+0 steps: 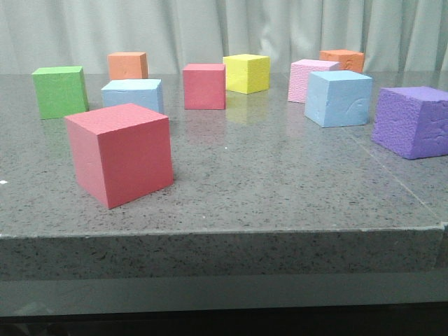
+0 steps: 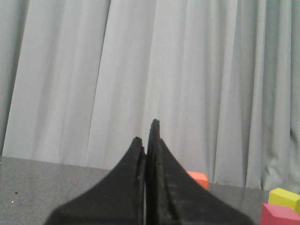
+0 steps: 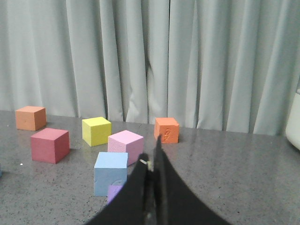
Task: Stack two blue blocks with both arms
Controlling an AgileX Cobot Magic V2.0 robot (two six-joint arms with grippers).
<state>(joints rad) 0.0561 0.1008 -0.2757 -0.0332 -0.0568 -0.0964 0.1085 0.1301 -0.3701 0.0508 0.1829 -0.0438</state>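
Observation:
Two sky-blue foam cubes rest apart on the grey table. One blue block point(image 1: 133, 94) sits at the left, behind the big red cube point(image 1: 120, 152). The other blue block point(image 1: 338, 97) sits at the right, next to the pink cube point(image 1: 310, 79); it also shows in the right wrist view point(image 3: 110, 173). My left gripper point(image 2: 147, 133) is shut and empty, raised and facing the curtain. My right gripper point(image 3: 152, 152) is shut and empty, to the right of that right block. Neither gripper shows in the front view.
A green cube point(image 1: 59, 91), two orange cubes point(image 1: 127, 65) point(image 1: 342, 59), a smaller red cube point(image 1: 204, 86), a yellow cube point(image 1: 246, 73) and a purple cube point(image 1: 413, 122) stand around the table. The table's front edge point(image 1: 224, 234) is near. A white object point(image 3: 295, 122) stands far right.

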